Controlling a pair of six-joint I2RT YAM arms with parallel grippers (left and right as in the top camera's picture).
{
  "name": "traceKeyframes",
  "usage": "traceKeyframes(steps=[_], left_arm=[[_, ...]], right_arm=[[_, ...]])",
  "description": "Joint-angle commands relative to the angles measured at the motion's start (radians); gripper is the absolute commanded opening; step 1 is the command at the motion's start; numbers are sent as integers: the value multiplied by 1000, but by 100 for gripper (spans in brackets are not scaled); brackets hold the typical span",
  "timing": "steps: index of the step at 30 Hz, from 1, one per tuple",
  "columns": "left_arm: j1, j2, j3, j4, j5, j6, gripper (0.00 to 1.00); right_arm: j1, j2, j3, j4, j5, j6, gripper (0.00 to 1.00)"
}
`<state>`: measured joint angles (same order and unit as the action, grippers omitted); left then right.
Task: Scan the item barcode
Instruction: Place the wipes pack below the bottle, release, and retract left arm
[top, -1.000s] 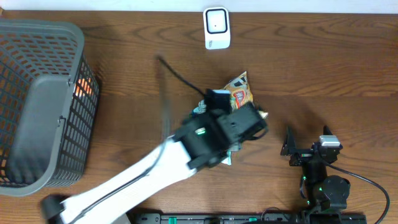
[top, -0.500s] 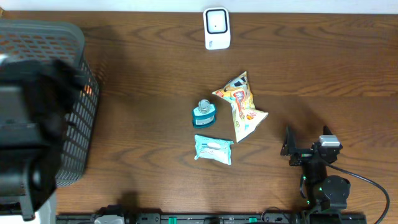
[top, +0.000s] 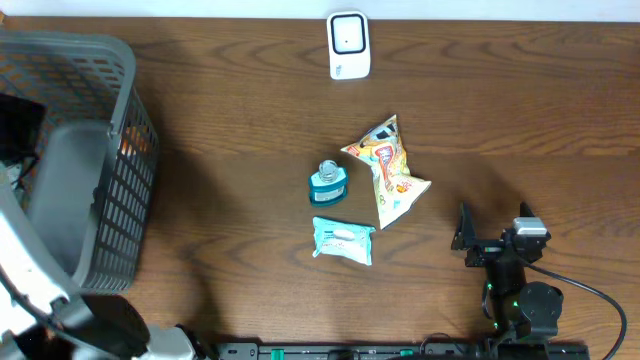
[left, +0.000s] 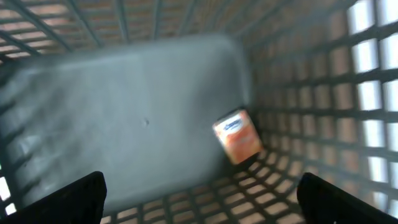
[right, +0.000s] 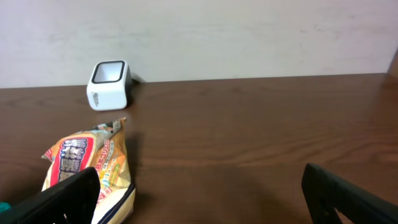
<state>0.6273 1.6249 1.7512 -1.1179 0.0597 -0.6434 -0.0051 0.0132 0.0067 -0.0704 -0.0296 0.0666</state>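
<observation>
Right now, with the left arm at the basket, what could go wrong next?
1. The open left hand points into the grey mesh plastic basket, walls close around it; pulling out, it might snag the mesh and drag the basket.
2. The small teal bottle, teal wipes packet and yellow snack bag lie close together; reaching for one could knock the bottle or shift its neighbours.

Open brown tabletop (top: 230, 120) stretches between a grey mesh basket (top: 110, 60) at the left edge and a cluster in the middle: a snack bag (top: 389, 170), a small teal bottle (top: 327, 183) and a pale wipes packet (top: 343, 239), set close together. A white barcode scanner (top: 349, 45) stands alone at the far edge. Inside the basket, an orange packet (left: 237, 135) lies against one mesh wall.
</observation>
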Motion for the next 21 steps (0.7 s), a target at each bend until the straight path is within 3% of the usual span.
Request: traceKeyframes(steps=[1,4,8,11,21], left_arm=[[2,90,-2,27,97,204,98],[5,166,-2,53,141,314,98],[4,246,-10,74,306,594,98],[4,311,-26,77,375,722,98],[-2,508,-35,101,382,843,93]], right_arm=[[7,-2,-1,-4,-2,-12,99],[7,-2,-1,-4,-2,-12,99],[7,-2,-1,-4,-2,-12,99],[7,-2,-1,-4,-2,-12,99],[7,-2,-1,-4,-2,-12,99]])
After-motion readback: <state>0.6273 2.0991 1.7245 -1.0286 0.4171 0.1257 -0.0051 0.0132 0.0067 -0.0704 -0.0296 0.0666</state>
